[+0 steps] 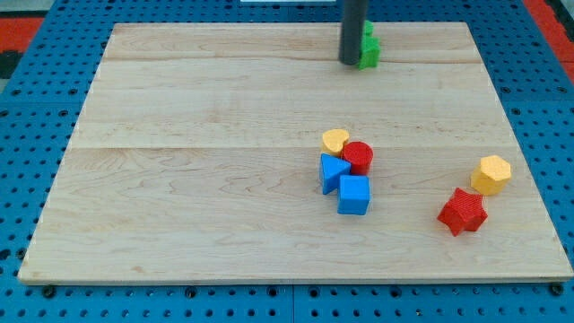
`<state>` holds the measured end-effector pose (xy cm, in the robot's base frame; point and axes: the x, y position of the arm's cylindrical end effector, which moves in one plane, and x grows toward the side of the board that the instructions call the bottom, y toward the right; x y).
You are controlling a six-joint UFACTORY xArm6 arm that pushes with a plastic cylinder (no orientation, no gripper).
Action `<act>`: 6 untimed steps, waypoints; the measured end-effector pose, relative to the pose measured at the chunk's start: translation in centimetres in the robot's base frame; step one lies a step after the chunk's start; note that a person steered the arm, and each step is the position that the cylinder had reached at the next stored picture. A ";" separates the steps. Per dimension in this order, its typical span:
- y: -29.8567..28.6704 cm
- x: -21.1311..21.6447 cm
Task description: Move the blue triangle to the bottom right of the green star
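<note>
The blue triangle (333, 170) lies near the board's middle, touching a blue cube (354, 194) below it, a red cylinder (359, 157) to its right and a yellow heart (335, 140) above it. A green block (369, 48), partly hidden by the rod so its shape is unclear, sits at the view's top. My tip (349, 62) rests at the top of the board, right against that green block's left side, far above the blue triangle.
A red star (463, 212) and a yellow hexagon (491, 174) sit at the view's right. The wooden board (179, 179) lies on a blue pegboard.
</note>
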<state>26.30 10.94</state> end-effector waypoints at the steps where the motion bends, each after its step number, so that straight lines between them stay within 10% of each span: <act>1: 1.5 2.2; 6: -0.2 29.7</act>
<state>56.03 10.77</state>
